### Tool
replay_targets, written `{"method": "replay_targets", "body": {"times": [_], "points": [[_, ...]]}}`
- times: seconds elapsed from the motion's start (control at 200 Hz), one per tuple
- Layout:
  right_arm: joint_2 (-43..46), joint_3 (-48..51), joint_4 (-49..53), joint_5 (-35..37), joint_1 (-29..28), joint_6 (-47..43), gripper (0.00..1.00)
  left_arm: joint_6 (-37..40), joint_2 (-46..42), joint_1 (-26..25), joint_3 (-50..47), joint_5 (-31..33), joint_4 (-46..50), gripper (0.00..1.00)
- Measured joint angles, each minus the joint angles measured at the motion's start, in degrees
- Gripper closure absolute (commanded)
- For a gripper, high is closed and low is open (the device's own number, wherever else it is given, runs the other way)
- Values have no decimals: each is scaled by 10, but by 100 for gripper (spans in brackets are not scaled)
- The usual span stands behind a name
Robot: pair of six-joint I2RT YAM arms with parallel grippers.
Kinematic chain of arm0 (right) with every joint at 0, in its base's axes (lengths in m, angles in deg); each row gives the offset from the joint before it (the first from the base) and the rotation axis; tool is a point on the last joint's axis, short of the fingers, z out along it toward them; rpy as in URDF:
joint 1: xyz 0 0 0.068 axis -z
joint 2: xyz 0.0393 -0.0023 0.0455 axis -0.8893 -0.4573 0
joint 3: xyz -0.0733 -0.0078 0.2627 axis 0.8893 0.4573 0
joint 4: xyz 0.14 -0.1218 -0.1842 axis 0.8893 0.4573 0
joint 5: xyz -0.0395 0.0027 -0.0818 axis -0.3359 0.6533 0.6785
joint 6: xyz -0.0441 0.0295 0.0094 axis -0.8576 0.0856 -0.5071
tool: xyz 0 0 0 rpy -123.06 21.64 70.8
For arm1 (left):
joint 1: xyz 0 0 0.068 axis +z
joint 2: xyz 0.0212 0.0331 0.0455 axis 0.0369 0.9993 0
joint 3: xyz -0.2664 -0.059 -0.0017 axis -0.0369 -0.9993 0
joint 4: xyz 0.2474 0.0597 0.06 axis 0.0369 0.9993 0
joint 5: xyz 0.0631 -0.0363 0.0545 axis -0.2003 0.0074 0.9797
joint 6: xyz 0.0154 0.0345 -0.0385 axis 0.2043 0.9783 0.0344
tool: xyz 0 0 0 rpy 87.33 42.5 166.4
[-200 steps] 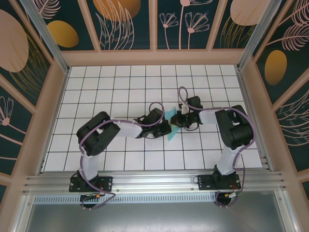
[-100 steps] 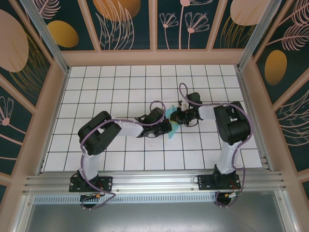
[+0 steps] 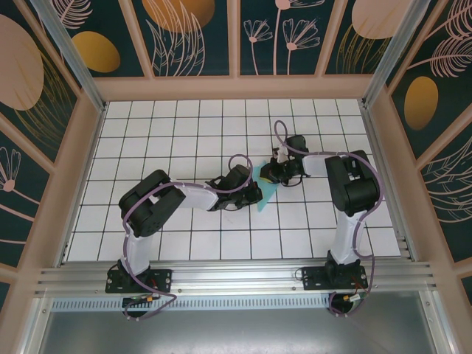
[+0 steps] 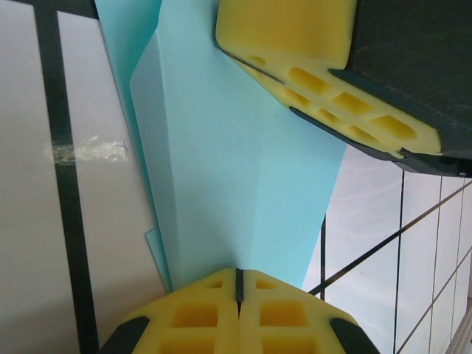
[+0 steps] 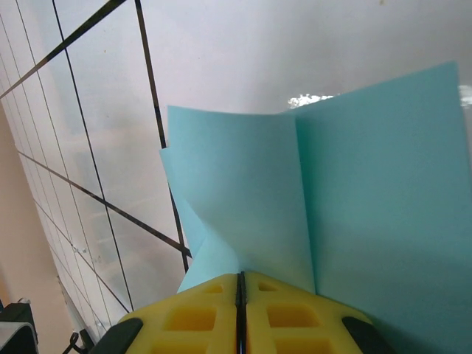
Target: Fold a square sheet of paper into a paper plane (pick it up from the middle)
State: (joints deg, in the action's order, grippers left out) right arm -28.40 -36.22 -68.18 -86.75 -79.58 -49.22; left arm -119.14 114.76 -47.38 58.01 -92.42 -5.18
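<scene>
Two arms: the left end effector and the right end effector face each other across one sheet of paper.
State of left end effector: fully closed. Its yellow pads press flat together and pinch one edge of the sheet of paper.
State of right end effector: slightly open. Its yellow pads are close together at the sheet of paper, and a crease runs up from them.
Condition of sheet of paper: light turquoise and partly folded, with overlapping layers and straight creases.
Location of sheet of paper: near the middle of the worktop, slightly toward its right edge and well apart from every corner.
Spacing of end effectors: in the left wrist view, the right end effector sits at the opposite edge of the sheet, apart from the left pads.
Surface of worktop: white tiles with dark grid lines.
</scene>
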Motion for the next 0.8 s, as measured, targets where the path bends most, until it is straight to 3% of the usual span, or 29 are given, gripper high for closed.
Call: {"method": "replay_targets", "body": {"times": [0.801], "points": [[-87,-137,56,-27,38,-23,85,3,0,0,0,7,0,100]]}}
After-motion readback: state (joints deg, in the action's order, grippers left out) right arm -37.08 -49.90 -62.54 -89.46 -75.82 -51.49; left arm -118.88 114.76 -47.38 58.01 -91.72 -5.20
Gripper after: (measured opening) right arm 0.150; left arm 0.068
